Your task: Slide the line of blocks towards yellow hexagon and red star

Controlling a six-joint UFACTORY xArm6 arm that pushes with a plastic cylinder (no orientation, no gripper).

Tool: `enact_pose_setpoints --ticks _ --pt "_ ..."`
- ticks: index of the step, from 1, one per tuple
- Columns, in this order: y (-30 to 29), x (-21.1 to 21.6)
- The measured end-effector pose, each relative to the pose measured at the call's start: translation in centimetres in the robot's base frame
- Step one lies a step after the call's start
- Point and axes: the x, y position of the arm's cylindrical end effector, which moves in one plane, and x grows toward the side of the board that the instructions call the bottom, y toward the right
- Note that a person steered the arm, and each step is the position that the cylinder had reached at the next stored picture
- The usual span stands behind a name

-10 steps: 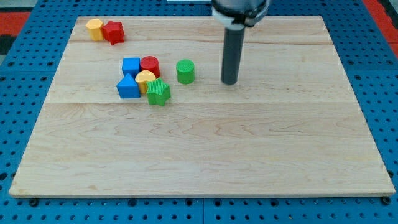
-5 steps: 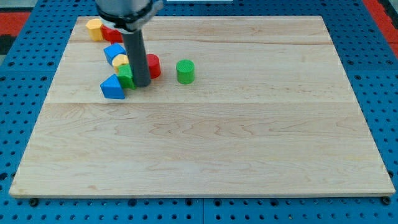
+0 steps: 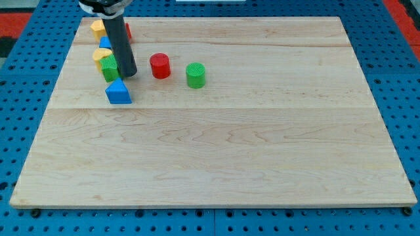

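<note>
My tip point(image 3: 128, 74) rests on the board at the view's upper left, right beside a green block point(image 3: 109, 68). A yellow block point(image 3: 102, 55) touches the green one from above, and a blue block point(image 3: 105, 43) shows just above that, mostly hidden by the rod. The yellow hexagon point(image 3: 98, 28) sits near the top left corner; the red star point(image 3: 126, 30) beside it is almost fully hidden behind the rod. A blue triangular block point(image 3: 118, 92) lies just below my tip. A red cylinder point(image 3: 159, 65) and a green cylinder point(image 3: 195, 75) stand to my tip's right.
The wooden board point(image 3: 262, 144) lies on a blue pegboard surface point(image 3: 20, 111). The board's left edge is close to the block cluster.
My tip has moved left and slightly up, pushing the green, yellow and blue blocks towards the yellow hexagon. The red cylinder and blue triangle are left behind.
</note>
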Motion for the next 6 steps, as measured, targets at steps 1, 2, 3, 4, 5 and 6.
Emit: enact_pose_setpoints --ticks 1,2,3,4,5,6 --pt "-1.0 0.0" --pt "-1.9 0.0" --pt "-2.8 0.0" --pt "-3.1 0.0" --pt "-2.5 1.1" --pt "-1.6 4.0"
